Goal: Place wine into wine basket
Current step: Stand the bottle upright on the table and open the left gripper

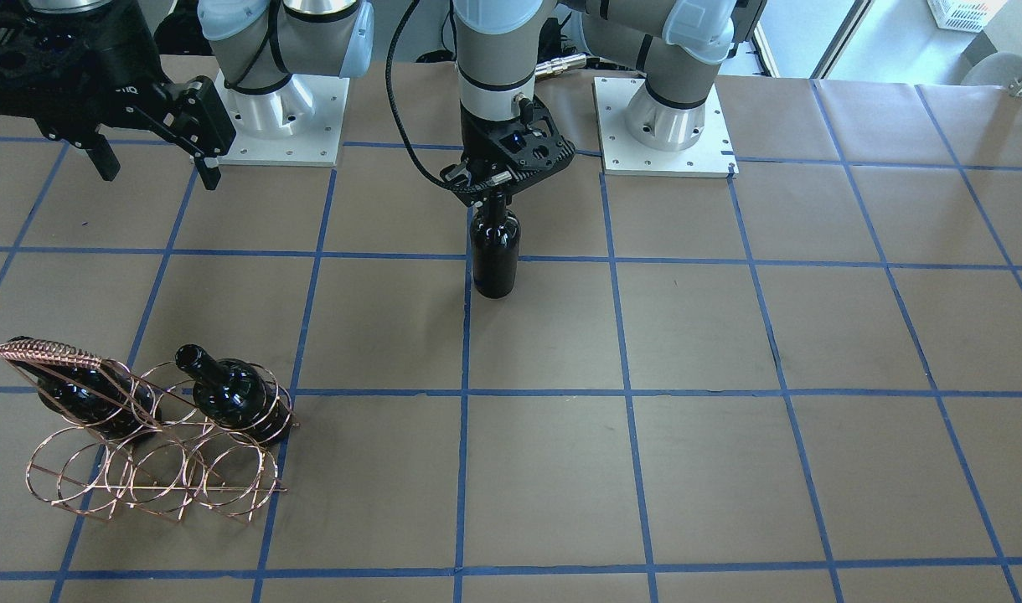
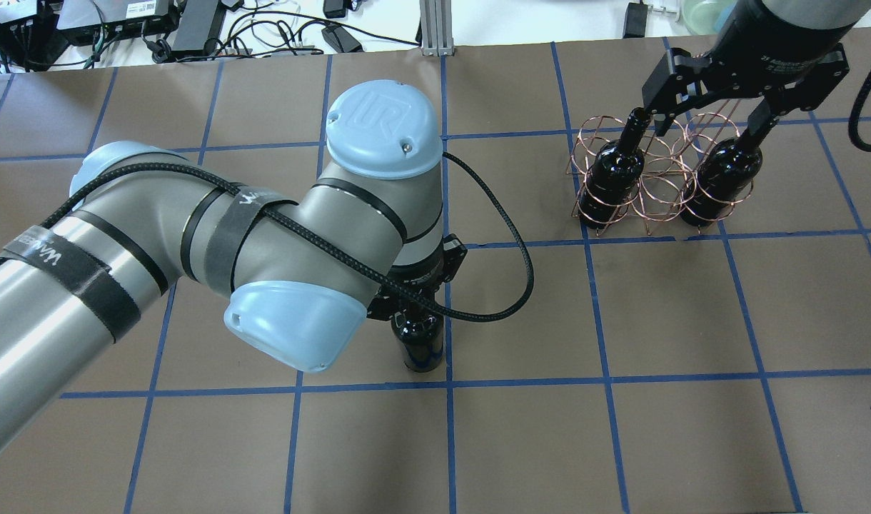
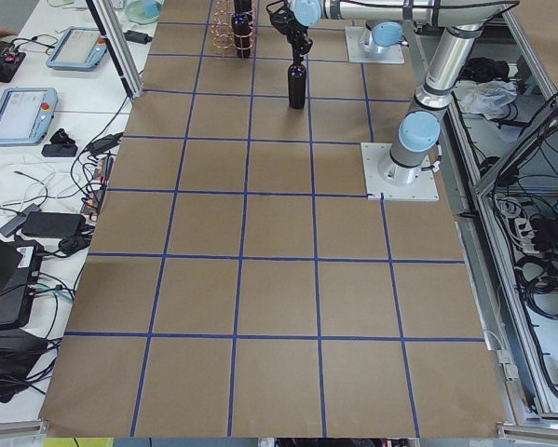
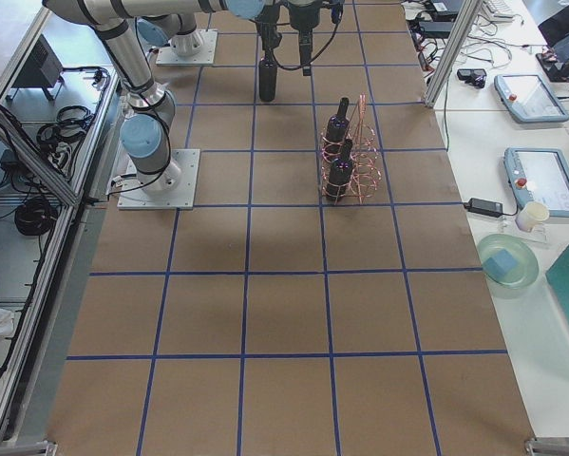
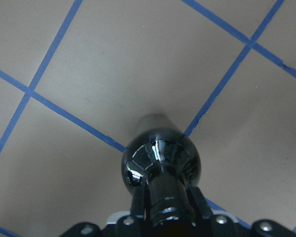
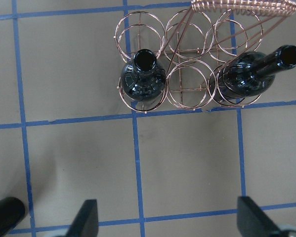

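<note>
My left gripper (image 1: 492, 199) is shut on the neck of an upright near-black wine bottle (image 1: 495, 255) at the middle of the table. The left wrist view shows the neck (image 5: 162, 195) clamped between both fingers (image 5: 136, 203). The copper wire wine basket (image 1: 155, 469) stands far off on my right side and holds two more bottles (image 6: 143, 79) (image 6: 250, 78) in its outer rings; the middle ring (image 6: 187, 85) is empty. My right gripper (image 2: 708, 132) hangs open and empty above the basket (image 2: 650, 187).
Both arm base plates (image 1: 286, 126) (image 1: 666, 126) sit at the table's robot side. Brown paper with a blue tape grid (image 1: 465, 394) covers the table. Pendants and cables lie on a bench along the table's side opposite the arm bases.
</note>
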You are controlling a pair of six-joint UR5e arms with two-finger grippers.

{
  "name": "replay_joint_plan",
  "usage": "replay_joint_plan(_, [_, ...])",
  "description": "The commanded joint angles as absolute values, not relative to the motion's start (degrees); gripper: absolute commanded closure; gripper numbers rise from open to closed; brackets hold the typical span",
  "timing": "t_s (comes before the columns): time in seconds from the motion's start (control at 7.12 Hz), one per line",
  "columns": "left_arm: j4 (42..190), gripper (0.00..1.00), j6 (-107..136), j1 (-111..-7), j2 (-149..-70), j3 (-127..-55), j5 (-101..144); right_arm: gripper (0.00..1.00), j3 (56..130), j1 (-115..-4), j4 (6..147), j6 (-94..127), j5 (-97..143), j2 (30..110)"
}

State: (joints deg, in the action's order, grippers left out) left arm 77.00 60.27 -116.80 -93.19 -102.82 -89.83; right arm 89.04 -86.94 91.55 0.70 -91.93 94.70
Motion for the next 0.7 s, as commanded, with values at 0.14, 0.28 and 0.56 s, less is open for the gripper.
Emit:
replay_joint_plan(0.14, [76.90,0.86,60.47,-116.81,-93.08,-103.01,-89.91,0.00,89.03,-86.92,91.49,0.70,-92.20,94.75])
replay_joint_plan(0.28, [76.99,0.59,60.21,-116.81,-92.99,-103.01,-90.00,0.00,89.03,-86.92,91.58,0.70,-92.11,94.75])
replay_joint_plan(0.56, [76.90,0.19,60.12,-116.72,-92.90,-102.83,-90.00,0.00,89.03,-86.92,91.50,0.79,-92.11,94.92])
